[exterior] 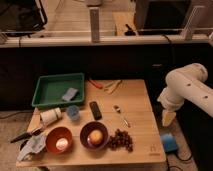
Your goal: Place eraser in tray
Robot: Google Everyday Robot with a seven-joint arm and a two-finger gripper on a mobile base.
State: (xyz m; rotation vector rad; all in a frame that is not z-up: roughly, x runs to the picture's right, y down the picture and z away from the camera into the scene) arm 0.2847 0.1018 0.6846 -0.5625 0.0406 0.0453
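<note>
The hand (168,118) is held empty, fingers apart, just off the edge of the surface (136,100). The eraser (95,110) is seen lying well apart from it, beyond the spoon (120,115). The tray (60,76) is found farther still from the hand.

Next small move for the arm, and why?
Probably bring the gripper in over the table toward the eraser. The gripper hangs beyond the table's right edge holding nothing, while the eraser lies mid-table, outside the green tray, so closing that gap likely comes first.
</note>
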